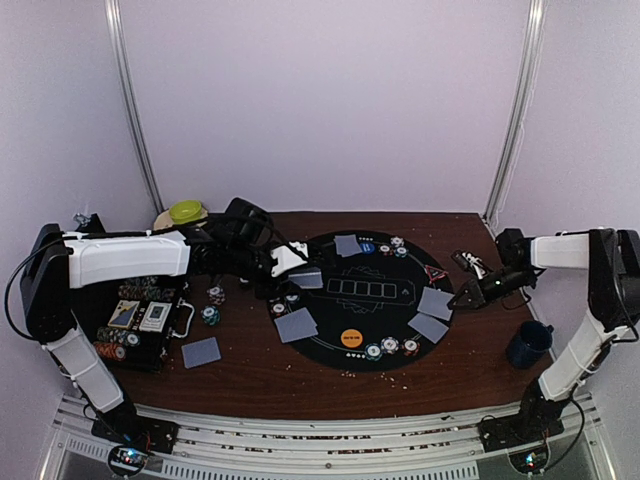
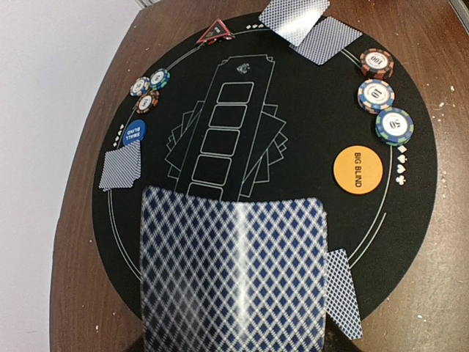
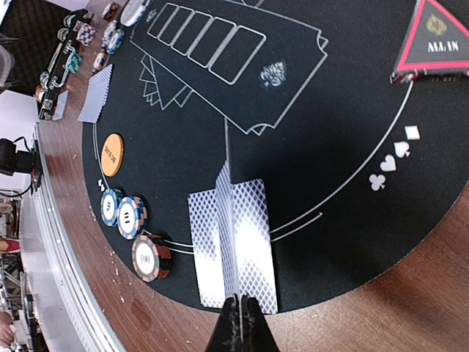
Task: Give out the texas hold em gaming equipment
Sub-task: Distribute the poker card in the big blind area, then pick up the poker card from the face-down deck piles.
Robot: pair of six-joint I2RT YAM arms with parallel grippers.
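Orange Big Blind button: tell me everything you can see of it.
The orange button is a flat round disc, seemingly plastic, lettered BIG BLIND in black. It lies face up on the black mat, inside its white border line at the near side. A row of three striped chips sits beside it, not touching; only the mat touches it.

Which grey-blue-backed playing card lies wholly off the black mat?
The grey-blue-backed card on bare wood beside the black chip case; all others sit on or over the round black mat.
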